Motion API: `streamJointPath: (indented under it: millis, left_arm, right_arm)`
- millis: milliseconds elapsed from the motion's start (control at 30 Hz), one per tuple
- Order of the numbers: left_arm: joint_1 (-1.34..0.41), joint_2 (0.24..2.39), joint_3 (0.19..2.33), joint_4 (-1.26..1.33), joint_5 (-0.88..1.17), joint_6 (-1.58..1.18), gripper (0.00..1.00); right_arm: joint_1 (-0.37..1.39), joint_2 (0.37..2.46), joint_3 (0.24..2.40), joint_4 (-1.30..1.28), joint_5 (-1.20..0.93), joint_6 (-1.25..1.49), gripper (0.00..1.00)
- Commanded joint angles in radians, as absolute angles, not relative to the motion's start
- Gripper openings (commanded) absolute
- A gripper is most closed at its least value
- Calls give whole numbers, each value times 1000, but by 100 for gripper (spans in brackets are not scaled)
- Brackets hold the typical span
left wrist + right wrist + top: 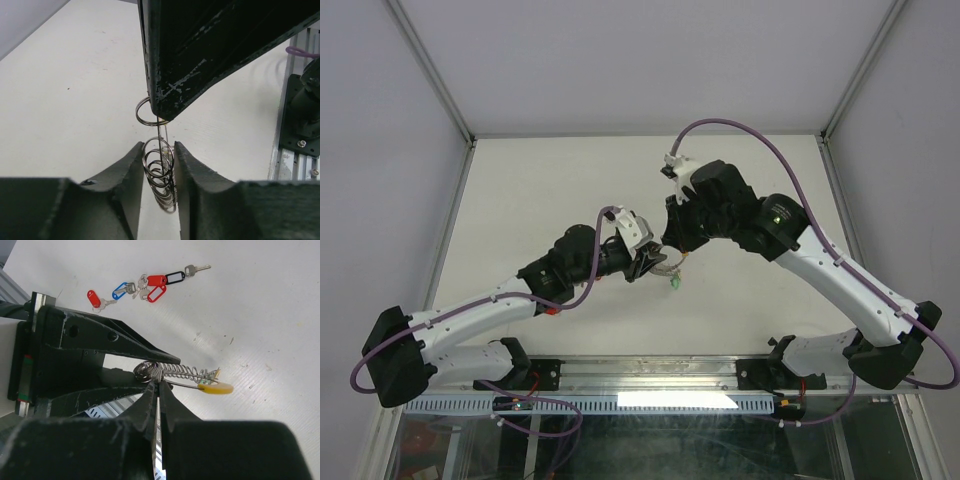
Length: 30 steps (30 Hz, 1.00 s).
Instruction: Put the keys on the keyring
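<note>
The keyring point(161, 172) is a silver wire coil pulled out like a spring, held in the air over the table. My left gripper point(159, 150) is closing its jaws from both sides of the coil. My right gripper point(157, 382) is shut on the thin wire at the coil's bunched end point(147, 371), and its finger point(200, 55) fills the top of the left wrist view above a small ring point(147, 111). A yellow tag point(216, 388) and a green tag point(207, 375) hang at the coil's far end. Several keys with red point(156, 280), blue point(120, 290) and black point(175, 277) tags lie together on the table.
In the top view both grippers point(658, 258) meet over the middle of the white table point(520, 200), with the green tag point(674, 284) dangling just below them. The arm bases and a metal rail point(650, 375) line the near edge. Walls enclose the table's other sides.
</note>
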<state>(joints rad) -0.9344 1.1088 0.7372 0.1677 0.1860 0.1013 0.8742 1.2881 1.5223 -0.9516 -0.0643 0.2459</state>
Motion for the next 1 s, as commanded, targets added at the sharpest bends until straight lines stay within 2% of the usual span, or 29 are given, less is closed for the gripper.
streamJointPath:
  millis: [0,300,633,967]
  left_arm:
    - [-935,1119,794,186,186,132,25]
    - [-934,1121,802,187,151,136,0]
    - [-936,1117,807,180,146,143,0]
    - [-937,1109,801,181,129,147,0]
  right_arm:
    - [874,1278,1583,-929,-82,269,0]
    - [873,1282,1589,-958,-83,268,0]
    - [871,1303,1594,-1010,-41,268,0]
    - [861,1328,1585,-1028,-101,271,0]
